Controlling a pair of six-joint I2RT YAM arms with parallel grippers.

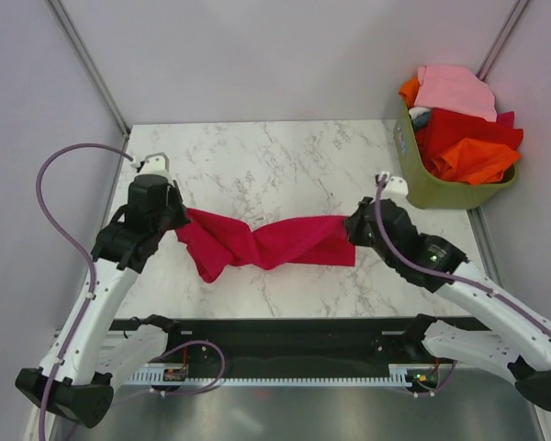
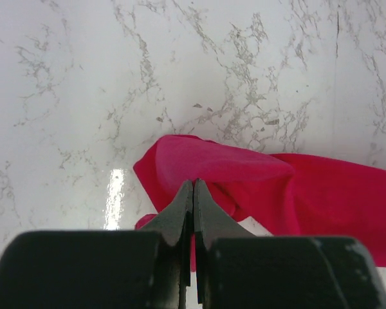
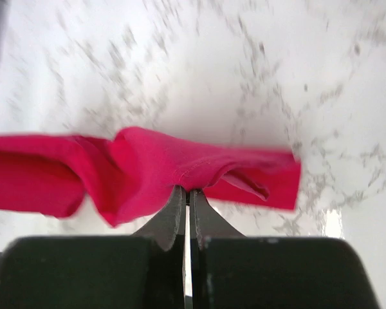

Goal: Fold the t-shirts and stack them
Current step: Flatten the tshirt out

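Two ends of the crimson t-shirt are being pinched, left gripper and right gripper pressing jaws together on cloth | shirt stretching twisted, left of the basket | likely pulling it flat for folding.

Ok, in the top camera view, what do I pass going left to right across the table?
left claw, crimson t-shirt, right claw, olive-green basket heaped with other t-shirts

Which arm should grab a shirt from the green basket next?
Probably the right: the right gripper is nearer the basket than the left gripper; both now pinch the red t-shirt.
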